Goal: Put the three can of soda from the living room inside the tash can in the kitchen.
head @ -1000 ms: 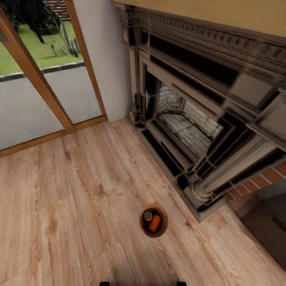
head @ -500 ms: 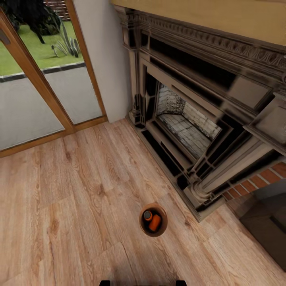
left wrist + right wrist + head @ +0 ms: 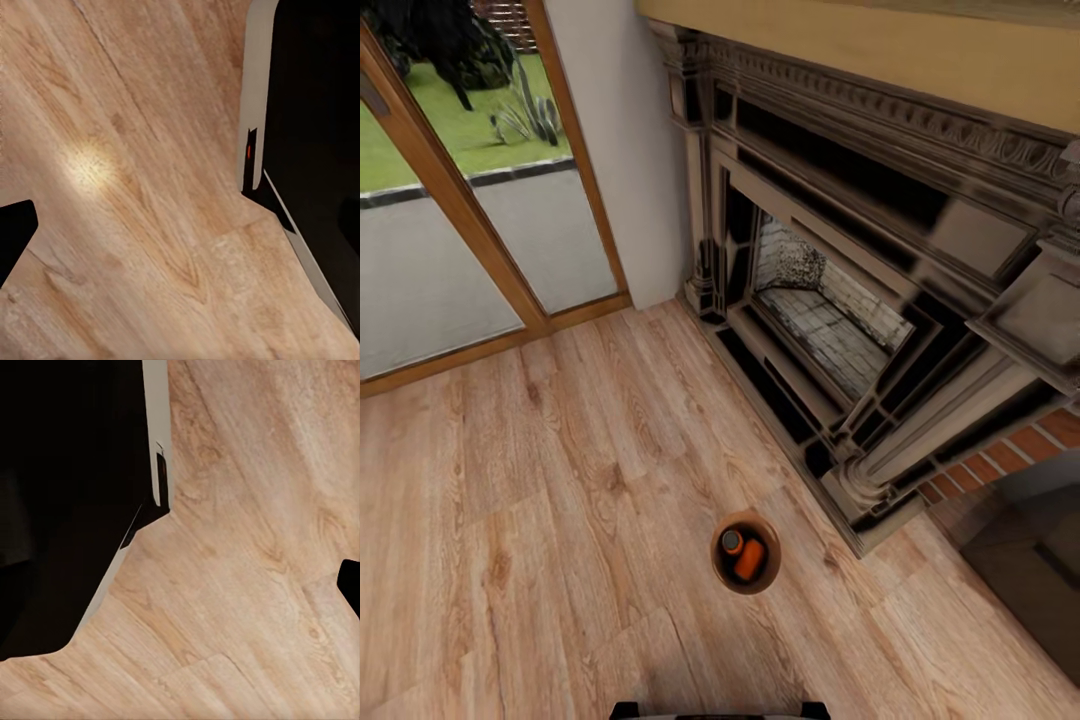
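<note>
The trash can [image 3: 718, 556], a small round bin with a tan-brown rim, stands on the plank floor in front of the fireplace, low in the head view. Inside it an orange soda can [image 3: 751, 561] lies on its side. Beside that one a second can [image 3: 732, 542] stands upright, silvery top showing. The dark blue can is hidden or out of view. In the left wrist view one dark fingertip [image 3: 15, 236] of my left gripper [image 3: 180, 225] sits at the frame's edge over bare floor. My right gripper [image 3: 180, 585] likewise shows one fingertip [image 3: 351, 585] at the edge. Both are open and hold nothing.
A dark carved fireplace [image 3: 880, 300] with a stone hearth runs along the right. A wood-framed glass door [image 3: 450, 230] to the garden fills the back left. My black, white-edged base [image 3: 315, 112] is close to both grippers. Wood floor [image 3: 540, 480] spreads left of the bin.
The whole head picture has drifted slightly, so the camera moved a little. The bin and the cans in it stay as they were.
</note>
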Available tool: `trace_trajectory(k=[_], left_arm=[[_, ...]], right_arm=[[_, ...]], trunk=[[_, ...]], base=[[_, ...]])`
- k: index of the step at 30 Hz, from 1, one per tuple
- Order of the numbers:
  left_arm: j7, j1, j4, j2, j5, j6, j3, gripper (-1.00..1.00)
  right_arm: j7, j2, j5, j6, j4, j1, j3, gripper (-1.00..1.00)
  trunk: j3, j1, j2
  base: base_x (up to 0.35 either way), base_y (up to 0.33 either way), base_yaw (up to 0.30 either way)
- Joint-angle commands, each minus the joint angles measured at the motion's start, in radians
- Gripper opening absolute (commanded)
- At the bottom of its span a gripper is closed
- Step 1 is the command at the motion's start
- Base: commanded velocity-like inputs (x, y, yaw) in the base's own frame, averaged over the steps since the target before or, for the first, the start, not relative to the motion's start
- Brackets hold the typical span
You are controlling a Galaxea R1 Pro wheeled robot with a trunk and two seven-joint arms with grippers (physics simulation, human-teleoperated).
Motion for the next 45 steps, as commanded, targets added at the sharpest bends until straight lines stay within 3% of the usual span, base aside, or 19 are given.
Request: trace_trajectory(k=[1, 6, 15, 27, 41, 45], left_arm=[[0.000, 0.000, 0.000, -0.001, 0.000, 0.000, 0.000, 1.00], [0.000, 0.000, 0.000, -0.009, 0.000, 0.000, 0.000, 1.00], [0.001, 0.000, 0.000, -0.014, 0.000, 0.000, 0.000, 1.00], [0.002, 0.000, 0.000, -0.015, 0.001, 0.000, 0.001, 1.00], [0.001, 0.000, 0.000, -0.018, 0.001, 0.000, 0.001, 1.00], [0.001, 0.000, 0.000, -0.018, 0.001, 0.000, 0.001, 1.00]], right_arm=[[0.000, 0.000, 0.000, 0.000, 0.001, 0.000, 0.000, 1.00], [0.000, 0.000, 0.001, 0.000, 0.003, 0.000, 0.002, 1.00], [0.000, 0.004, 0.000, 0.000, 0.005, 0.000, 0.004, 1.00], [0.001, 0.037, 0.001, 0.002, 0.008, 0.000, 0.005, 1.00], [0.000, 0.051, 0.001, 0.003, 0.010, 0.000, 0.006, 1.00], [0.000, 0.051, 0.001, 0.003, 0.014, 0.000, 0.006, 1.00]], trunk=[[0.003, -0.004, 0.007], [0.019, -0.023, 0.042], [0.019, -0.023, 0.042], [0.019, -0.023, 0.042], [0.019, -0.023, 0.042], [0.031, -0.038, 0.070]], base=[[0.000, 0.000, 0.000], [0.000, 0.000, 0.000], [0.000, 0.000, 0.000], [0.000, 0.000, 0.000], [0.000, 0.000, 0.000], [0.000, 0.000, 0.000]])
